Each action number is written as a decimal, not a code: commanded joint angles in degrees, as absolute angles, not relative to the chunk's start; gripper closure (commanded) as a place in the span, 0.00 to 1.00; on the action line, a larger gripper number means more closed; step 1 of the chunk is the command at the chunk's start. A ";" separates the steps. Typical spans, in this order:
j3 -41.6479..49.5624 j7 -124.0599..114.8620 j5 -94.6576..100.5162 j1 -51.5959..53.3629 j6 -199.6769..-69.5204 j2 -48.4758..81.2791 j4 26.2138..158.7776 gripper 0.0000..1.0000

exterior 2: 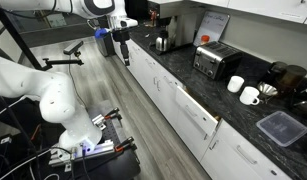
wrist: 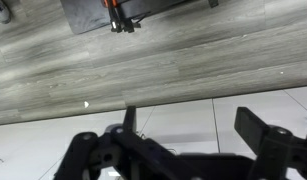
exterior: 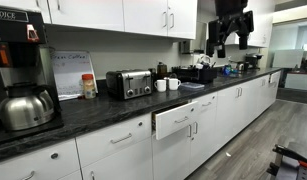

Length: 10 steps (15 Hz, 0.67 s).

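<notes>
In an exterior view, the white flat-fronted drawer with a metal bar handle [exterior: 179,118] stands partly pulled out under the dark speckled stone bench [exterior: 103,112]. Its long axis runs along the bench edge and its front faces the room. The black end effector [exterior: 231,40] hangs well apart from it.

In an exterior view [exterior 2: 124,50], the end effector points down over the grey wood-plank floor [exterior 2: 113,100].

In the wrist view its fingers [wrist: 258,135] stand apart, holding nothing.

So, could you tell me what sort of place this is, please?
Most likely an office kitchenette: a toaster, a coffee maker and mugs stand on a dark counter over white cabinets.
</notes>
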State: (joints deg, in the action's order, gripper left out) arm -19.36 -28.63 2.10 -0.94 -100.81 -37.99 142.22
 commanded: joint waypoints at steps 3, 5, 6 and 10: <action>-18.17 -29.25 3.00 0.18 -101.44 -37.20 142.78 0.00; -17.63 -28.52 3.14 0.11 -104.93 -36.54 144.11 0.00; -17.46 -28.40 3.36 -0.06 -107.18 -35.94 144.73 0.00; -16.57 -28.57 4.14 -0.81 -119.08 -32.14 148.05 0.00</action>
State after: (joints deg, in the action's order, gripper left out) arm -17.90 -28.62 2.54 -0.92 -111.89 -35.42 145.79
